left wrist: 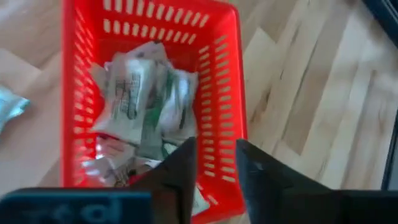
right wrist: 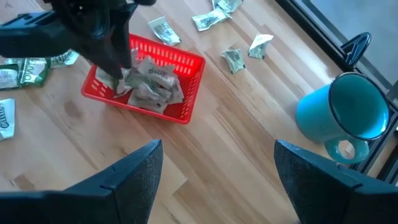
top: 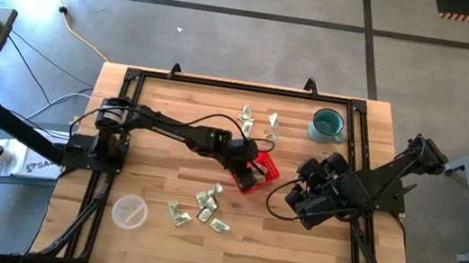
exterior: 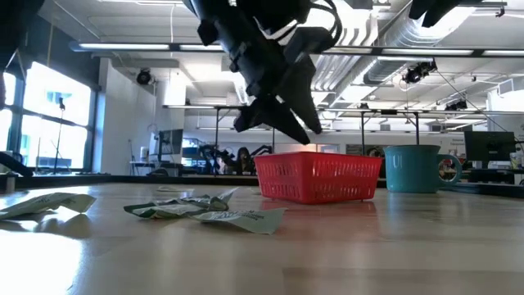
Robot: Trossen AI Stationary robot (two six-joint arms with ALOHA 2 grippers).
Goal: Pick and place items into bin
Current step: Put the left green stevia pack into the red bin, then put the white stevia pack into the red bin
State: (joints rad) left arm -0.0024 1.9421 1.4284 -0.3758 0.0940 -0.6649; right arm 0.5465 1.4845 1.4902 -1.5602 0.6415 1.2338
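Observation:
The red mesh basket (top: 268, 165) stands mid-table and holds several pale green-and-white packets (left wrist: 143, 99), which also show in the right wrist view (right wrist: 152, 81). My left gripper (left wrist: 217, 165) hovers over the basket's left end (right wrist: 121, 71), fingers pointing down and a little apart, with nothing between them. More packets lie flat on the wood: a cluster near the front (top: 205, 205) and a few near the far edge (top: 246, 117). My right gripper (right wrist: 217, 168) waits wide open to the right of the basket (top: 287, 202), above the table.
A teal mug (top: 327, 124) stands at the far right, close to the right arm. A clear plastic cup (top: 129, 211) sits at the near left. A black frame runs round the table's edges. Bare wood lies between the basket and the mug (right wrist: 249, 118).

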